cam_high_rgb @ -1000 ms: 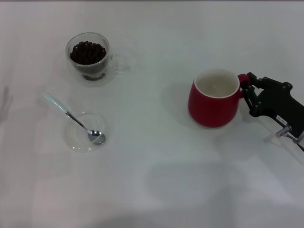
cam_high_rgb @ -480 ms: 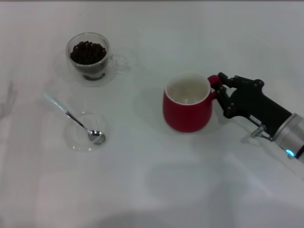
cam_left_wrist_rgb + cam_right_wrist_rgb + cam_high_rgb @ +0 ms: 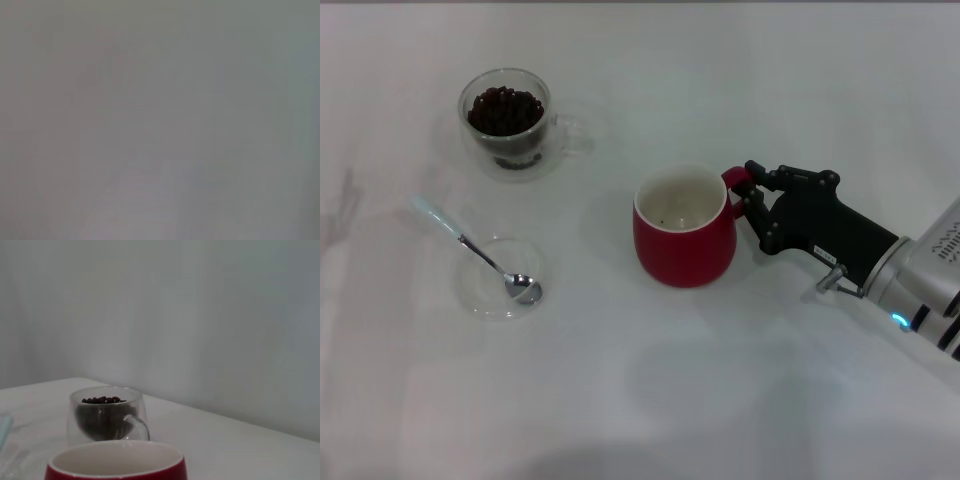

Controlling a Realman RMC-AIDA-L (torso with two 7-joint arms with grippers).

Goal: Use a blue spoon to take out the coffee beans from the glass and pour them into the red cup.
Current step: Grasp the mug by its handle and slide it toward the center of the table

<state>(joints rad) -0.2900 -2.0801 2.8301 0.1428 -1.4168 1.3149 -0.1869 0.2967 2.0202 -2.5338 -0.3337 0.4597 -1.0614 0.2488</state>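
The red cup stands near the middle of the white table, cream inside, empty. My right gripper is shut on the cup's red handle at its right side. The glass with coffee beans stands at the far left, handle to the right. The blue spoon lies with its metal bowl in a shallow clear dish and its pale handle pointing up-left. In the right wrist view the red cup's rim is close, with the glass and beans behind it. My left gripper is out of view.
The white table spreads around the objects. A pale wall stands behind the table in the right wrist view. The left wrist view shows only a blank grey surface.
My right gripper has dragged the red cup leftward across the table, from the right side toward the middle. The glass, spoon and dish have not moved.
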